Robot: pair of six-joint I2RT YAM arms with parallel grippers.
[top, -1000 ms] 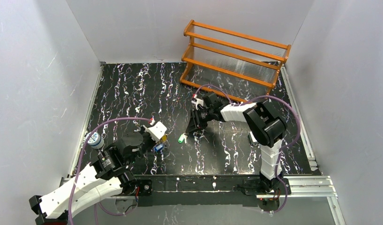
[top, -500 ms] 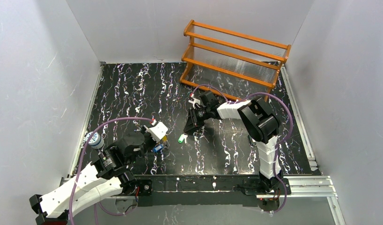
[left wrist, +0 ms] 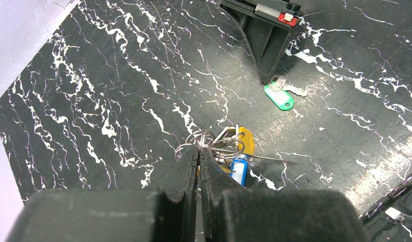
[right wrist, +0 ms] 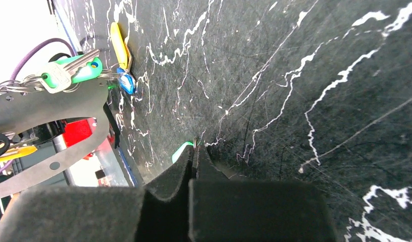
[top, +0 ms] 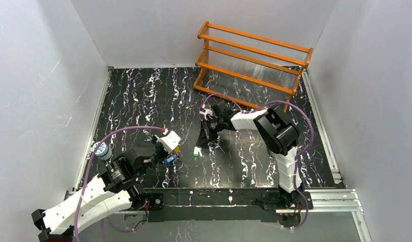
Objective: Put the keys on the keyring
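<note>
The left gripper (left wrist: 199,150) is clamped on the keyring (left wrist: 210,142) at the near left, with the yellow key (left wrist: 247,141) and blue key (left wrist: 238,170) bunched against it. The right gripper (right wrist: 195,147), fingers pressed together, pinches the green key (left wrist: 281,97) (further right, near the middle).

Work surface: flat black tabletop with white marble-like veins (top: 143,101), glossy, with a soft sheen towards the front. Plain pale grey-white panel walls (top: 43,75) close it in on the left, back and right. Far right corner: an orange wooden tiered rack with clear ribbed shelves (top: 254,59) stands on the tabletop, angled, near the back wall. Silvery aluminium rails (top: 325,194) edge the sides and front. Light is even and diffuse; shadows are faint.
</note>
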